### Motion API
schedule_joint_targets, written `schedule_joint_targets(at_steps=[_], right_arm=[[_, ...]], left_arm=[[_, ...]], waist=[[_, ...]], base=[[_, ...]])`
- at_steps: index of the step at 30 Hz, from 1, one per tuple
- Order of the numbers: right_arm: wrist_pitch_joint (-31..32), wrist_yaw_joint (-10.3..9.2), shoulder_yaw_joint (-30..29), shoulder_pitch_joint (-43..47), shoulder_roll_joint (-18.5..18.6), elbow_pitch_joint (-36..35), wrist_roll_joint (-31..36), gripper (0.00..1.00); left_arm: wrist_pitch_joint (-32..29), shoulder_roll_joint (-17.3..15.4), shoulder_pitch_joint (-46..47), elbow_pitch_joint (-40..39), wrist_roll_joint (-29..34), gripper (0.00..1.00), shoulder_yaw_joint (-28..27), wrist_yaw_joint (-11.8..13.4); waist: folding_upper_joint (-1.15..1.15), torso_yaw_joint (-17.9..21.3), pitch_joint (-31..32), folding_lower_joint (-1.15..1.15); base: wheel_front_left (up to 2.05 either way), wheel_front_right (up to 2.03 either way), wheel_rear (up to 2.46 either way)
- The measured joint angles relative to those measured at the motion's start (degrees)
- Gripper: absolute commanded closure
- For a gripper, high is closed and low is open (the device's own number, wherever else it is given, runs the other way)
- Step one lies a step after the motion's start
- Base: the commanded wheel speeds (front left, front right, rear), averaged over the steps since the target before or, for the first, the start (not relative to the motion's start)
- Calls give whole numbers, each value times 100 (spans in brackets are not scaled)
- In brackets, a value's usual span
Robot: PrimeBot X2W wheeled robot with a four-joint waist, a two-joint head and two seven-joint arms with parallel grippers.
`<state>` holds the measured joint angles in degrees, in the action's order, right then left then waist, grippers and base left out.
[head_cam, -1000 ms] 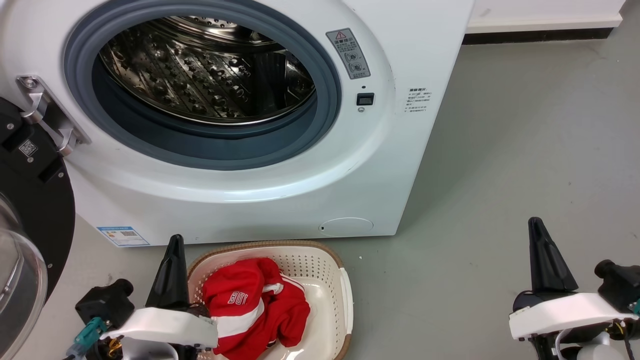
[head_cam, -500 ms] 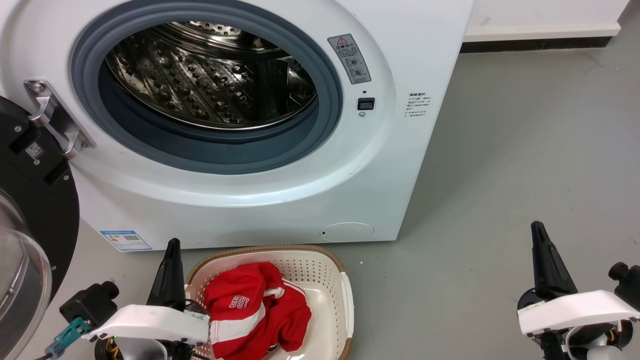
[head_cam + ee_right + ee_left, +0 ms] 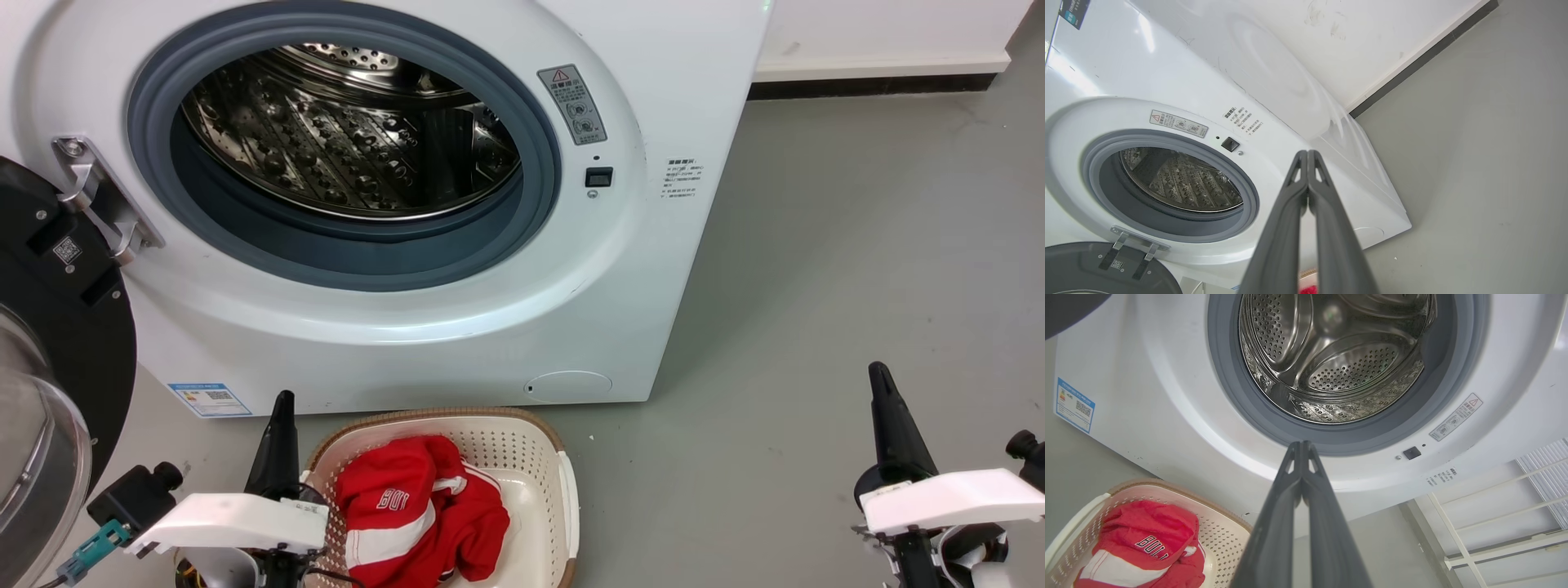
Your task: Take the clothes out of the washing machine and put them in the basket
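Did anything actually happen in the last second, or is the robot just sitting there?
Little. The head camera shifted, so the whole picture slid down slightly. The left end effector drifted a bit left and the right end effector a bit right; both stayed shut and empty, nothing taken or released. The clothes lie as before in the basket, before the open washing machine.

basket (image 3: 566, 498): near end cut by bottom edge | door (image 3: 82, 351): cut by left edge | warning label (image 3: 573, 104): print unreadable
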<state>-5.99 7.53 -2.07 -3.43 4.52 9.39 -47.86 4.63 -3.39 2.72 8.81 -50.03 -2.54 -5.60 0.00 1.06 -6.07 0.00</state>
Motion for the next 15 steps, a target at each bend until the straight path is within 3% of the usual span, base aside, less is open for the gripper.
schedule_joint_targets(at_steps=[15], right_arm=[[250,-2,-25,-20,16,104,-1148,100]], left_arm=[[-249,-7,88,121,-1061,100,-71,-46]], waist=[[0,-20,111,0]], base=[[0,0,0]])
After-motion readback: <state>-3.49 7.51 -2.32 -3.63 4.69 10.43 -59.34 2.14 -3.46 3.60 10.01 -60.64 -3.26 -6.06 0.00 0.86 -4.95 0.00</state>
